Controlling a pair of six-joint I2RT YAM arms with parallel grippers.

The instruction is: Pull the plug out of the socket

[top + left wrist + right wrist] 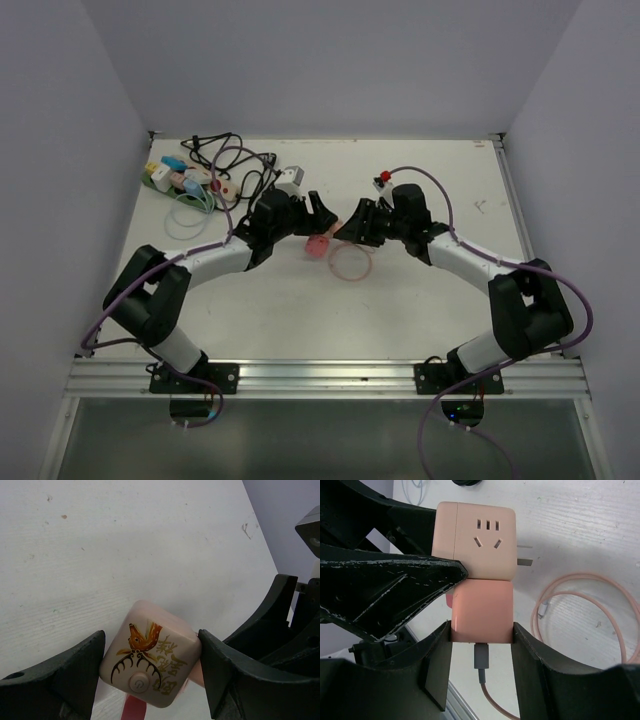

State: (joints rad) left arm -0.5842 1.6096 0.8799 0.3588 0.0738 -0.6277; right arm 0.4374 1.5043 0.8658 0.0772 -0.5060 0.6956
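Socket (pixel 475 540): pink cube, gold deer print | plug (pixel 482 605): pink block, seated against socket | left claw (pixel 150 667): clamped on socket | right claw (pixel 481 629): clamped on plug

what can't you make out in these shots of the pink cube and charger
- right wrist: charger pins hidden inside the cube; cable loop cut off by the right edge
- left wrist: charger mostly hidden behind the cube
- top view: cube and charger too small to tell apart; strip outlets covered by plugs and cords
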